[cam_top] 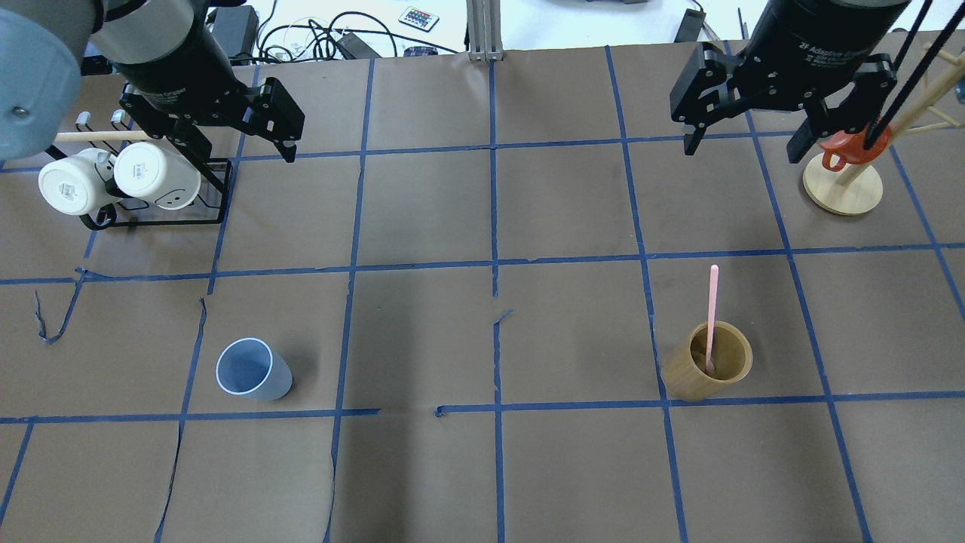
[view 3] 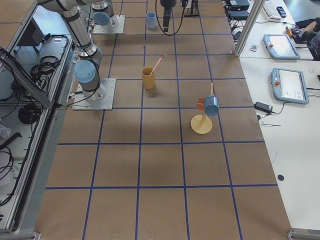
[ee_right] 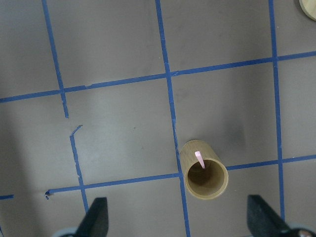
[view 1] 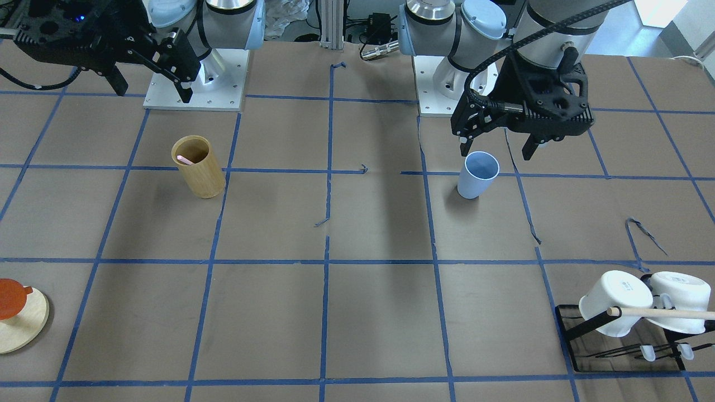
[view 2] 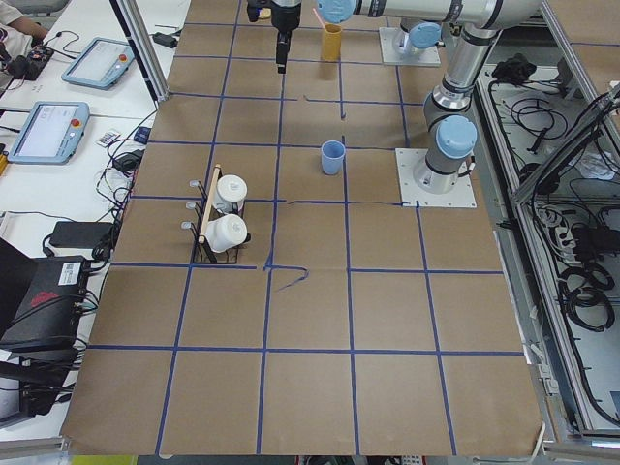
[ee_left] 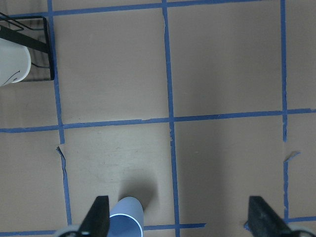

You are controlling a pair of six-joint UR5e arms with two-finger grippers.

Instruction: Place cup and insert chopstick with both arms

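While both arms hang high over the counter point(cam_top: 422, 339), neither one has anything in hand! The left claw point(ee_left: 180, 218) is spread wide and empty, well clear of the cup point(cam_top: 255, 373). That light blue cup stands upright, mouth up, on the robot's left half of the counter, alone in its taped square. From the left wrist camera it peeks in at the bottom edge, close beside one finger in the picture but far below it.

Over on the right half, the chopstick point(cam_top: 712, 309) is parked in the bamboo cylinder point(cam_top: 705, 373), its lower end inside and its pink shaft leaning out over the rim. The right claw point(cam_top: 742, 149) is also spread apart, gripping nothing, up above and apart from the cylinder.

At the far left of the counter, two white mugs point(cam_top: 154, 175) hang on a black rack point(cam_top: 219, 204). At the far right, a red mug point(cam_top: 848, 151) sits on a wooden stand point(cam_top: 840, 188).
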